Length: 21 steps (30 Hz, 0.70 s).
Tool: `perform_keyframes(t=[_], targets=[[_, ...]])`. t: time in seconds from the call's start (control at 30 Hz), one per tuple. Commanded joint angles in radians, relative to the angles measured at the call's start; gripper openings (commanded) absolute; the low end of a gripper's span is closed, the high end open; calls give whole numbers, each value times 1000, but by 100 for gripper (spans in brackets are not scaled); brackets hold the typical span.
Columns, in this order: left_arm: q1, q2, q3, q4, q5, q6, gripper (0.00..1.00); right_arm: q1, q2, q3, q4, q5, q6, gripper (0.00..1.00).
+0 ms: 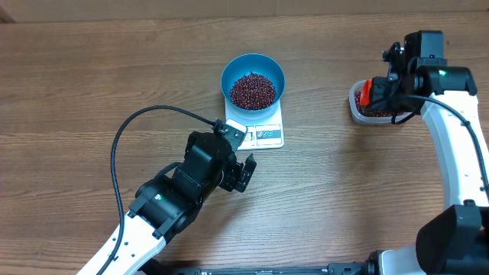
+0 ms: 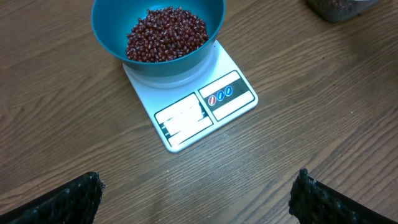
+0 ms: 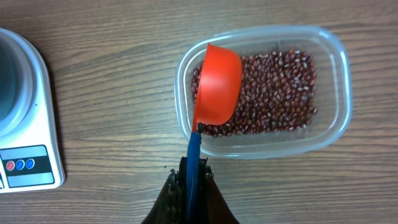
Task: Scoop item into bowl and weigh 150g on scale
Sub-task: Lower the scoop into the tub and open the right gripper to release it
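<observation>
Wooden table (image 1: 76, 92) is bearing a white scale (image 1: 267, 134), a blue bowl (image 1: 228, 74) of maroon beans (image 1: 253, 90) sitting on it. Left gripper (image 2: 196, 199) is hanging released nearby; right gripper (image 3: 189, 180) is clenching an orange scoop (image 3: 217, 84) over a clear tub (image 3: 336, 68).

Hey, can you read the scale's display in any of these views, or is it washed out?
Left wrist: the scale's display is washed out white, with no digits legible. Overhead: too small to read. Right wrist: sharp, but only the buttons show and the display is cut off.
</observation>
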Motion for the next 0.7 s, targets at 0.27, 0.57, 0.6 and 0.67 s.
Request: perform_keyframes(t=[0.27, 0.57, 0.6, 0.67], targets=[[5, 7, 0, 3, 12, 16, 100, -7, 19, -93, 52, -3, 48, 29], [5, 7, 0, 3, 11, 16, 99, -7, 19, -93, 29, 29, 60, 68], [5, 7, 0, 3, 11, 16, 100, -7, 19, -93, 25, 34, 59, 71], [5, 7, 0, 3, 11, 16, 100, -7, 19, -93, 9, 60, 60, 76]])
